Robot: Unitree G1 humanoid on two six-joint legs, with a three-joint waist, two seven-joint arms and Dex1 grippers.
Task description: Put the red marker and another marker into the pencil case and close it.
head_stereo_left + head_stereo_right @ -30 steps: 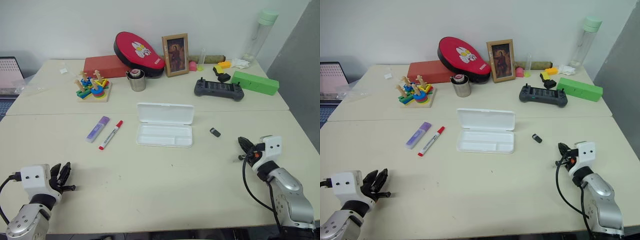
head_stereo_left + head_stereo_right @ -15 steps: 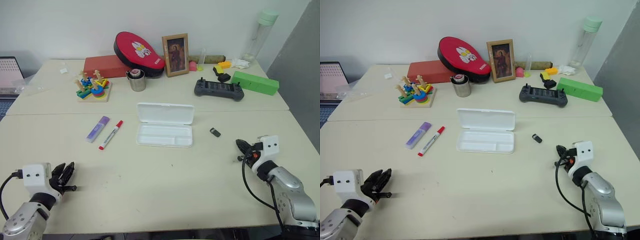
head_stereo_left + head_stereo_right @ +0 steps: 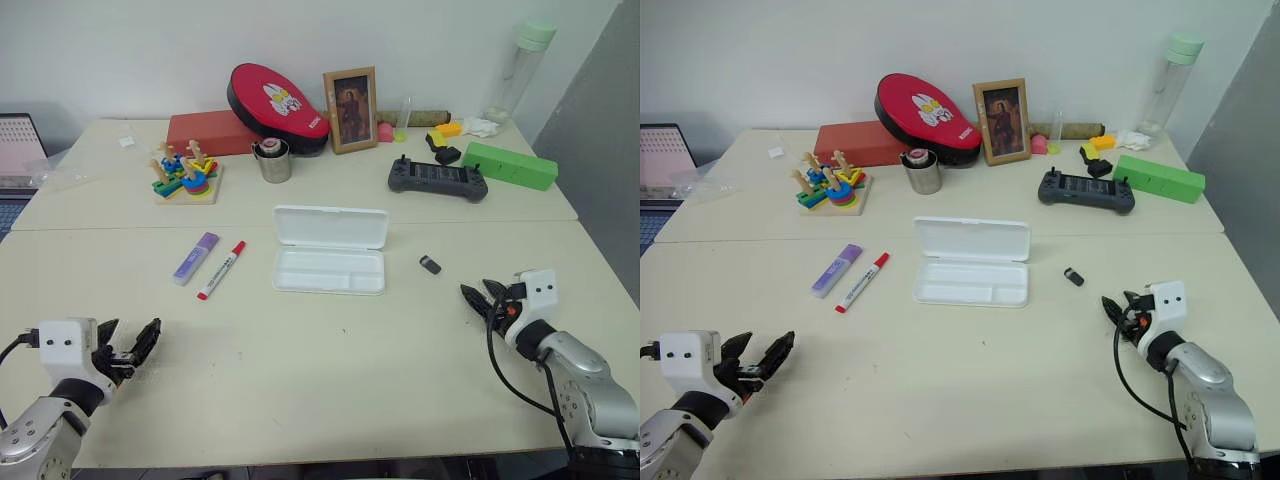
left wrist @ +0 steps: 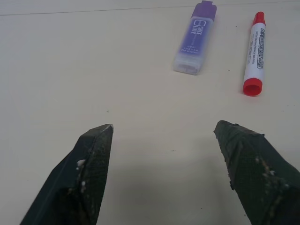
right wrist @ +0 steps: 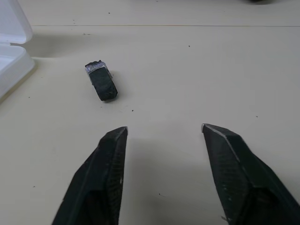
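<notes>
The white pencil case [image 3: 330,250] lies open in the middle of the table, lid flat behind its tray. Left of it lie the red marker [image 3: 221,270], white with a red cap, and the flat purple marker [image 3: 195,257], side by side and slanted. In the left wrist view the red marker [image 4: 255,53] and purple marker [image 4: 195,38] lie beyond the open fingers. My left gripper [image 3: 128,345] is open near the front left edge, well short of the markers, holding nothing. My right gripper [image 3: 480,299] is open at the front right, holding nothing.
A small black object [image 3: 430,264] lies between the case and my right gripper. At the back stand a stacking toy [image 3: 185,178], metal cup [image 3: 273,160], red box [image 3: 212,132], picture frame [image 3: 350,109], black controller [image 3: 437,178], green box [image 3: 509,165] and bottle [image 3: 520,65].
Both grippers have gone from shut to open. The arms have barely moved, and the markers and case lie as before.
</notes>
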